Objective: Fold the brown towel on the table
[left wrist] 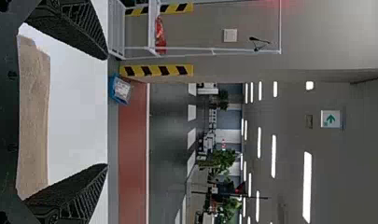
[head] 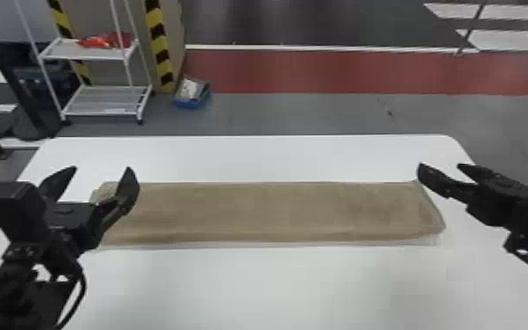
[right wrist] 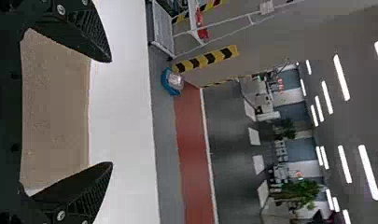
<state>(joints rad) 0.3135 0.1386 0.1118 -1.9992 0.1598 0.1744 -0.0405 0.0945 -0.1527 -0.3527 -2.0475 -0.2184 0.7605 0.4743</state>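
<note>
The brown towel (head: 267, 213) lies as a long flat strip across the white table, its left end partly hidden behind my left gripper (head: 101, 173). That gripper is open above this end, fingers apart. Off the towel's right end, my right gripper (head: 440, 169) also stands open. In the left wrist view, the towel (left wrist: 33, 116) appears beyond the base of my spread left gripper (left wrist: 107, 112). Similarly, the right wrist view has the towel (right wrist: 56, 112) beyond my right gripper (right wrist: 112, 112), whose fingers are wide apart with nothing held.
The white table (head: 250, 285) extends in front of and behind the towel. Past its far edge, a white shelf rack (head: 101, 112) stands on the floor at the left, with a blue box (head: 192, 94) beside it.
</note>
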